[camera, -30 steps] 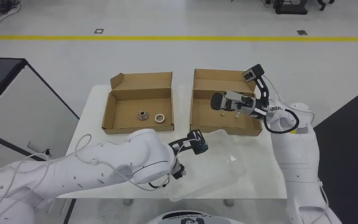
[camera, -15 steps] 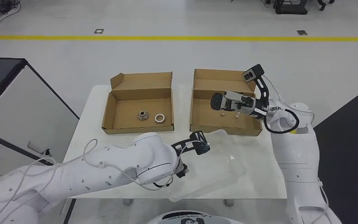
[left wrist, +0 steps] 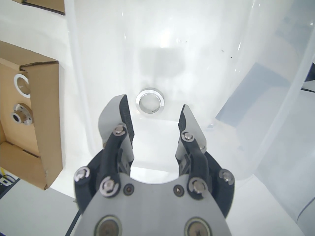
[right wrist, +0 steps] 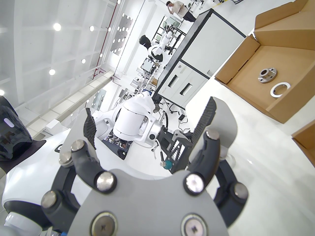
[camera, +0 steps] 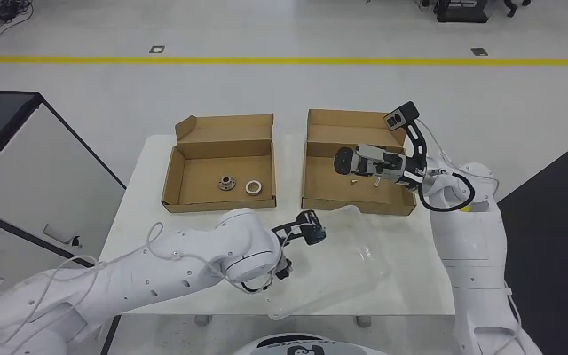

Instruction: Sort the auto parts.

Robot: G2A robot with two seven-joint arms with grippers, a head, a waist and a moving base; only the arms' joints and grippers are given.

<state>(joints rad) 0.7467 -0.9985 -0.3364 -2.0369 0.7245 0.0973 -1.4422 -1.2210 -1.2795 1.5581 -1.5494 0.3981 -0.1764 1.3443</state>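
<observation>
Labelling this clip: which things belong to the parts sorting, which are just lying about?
Job: silver metal ring in clear plastic bin; flanged metal hub and flat white ring in one brown cardboard box; second brown cardboard box.
Lying about: grey black-framed cabinet.

From above we look down on the whole table; our left wrist camera faces the clear tub close beyond its jaws, the right's sideways (all share the left box).
</observation>
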